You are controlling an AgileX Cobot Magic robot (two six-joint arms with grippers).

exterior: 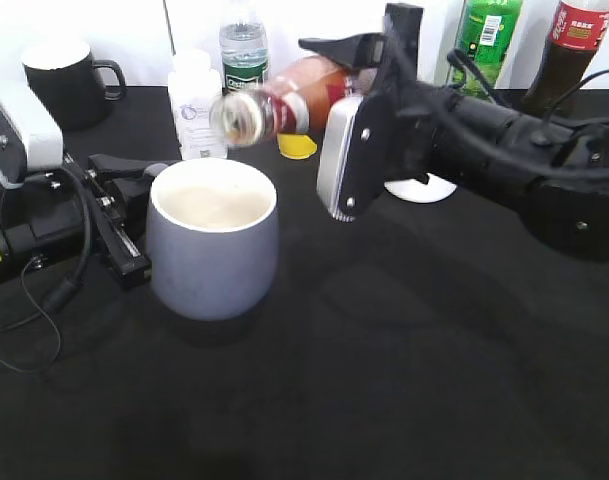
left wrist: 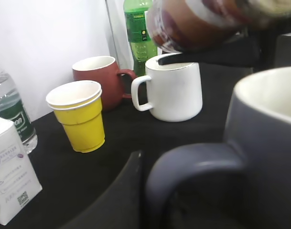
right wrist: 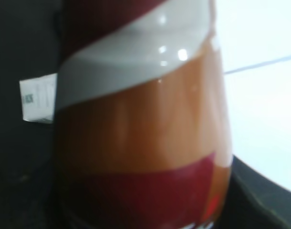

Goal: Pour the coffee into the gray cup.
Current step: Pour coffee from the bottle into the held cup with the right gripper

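Pouring step, bottle tipped | gray cup (exterior: 213, 250) upright, handle between left gripper (exterior: 124, 215) jaws, closure unclear | coffee bottle (exterior: 284, 105) clamped by right gripper (exterior: 359, 95), mouth just above-behind cup rim, no stream visible | next: tilt further, mouth over cup.

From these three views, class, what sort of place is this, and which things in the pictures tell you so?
Probably a robot lab test bench, not a kitchen: a black cloth-covered table against a plain white wall, cabled robot arms, and an odd spread of cups such as the yellow paper cup and white mug.
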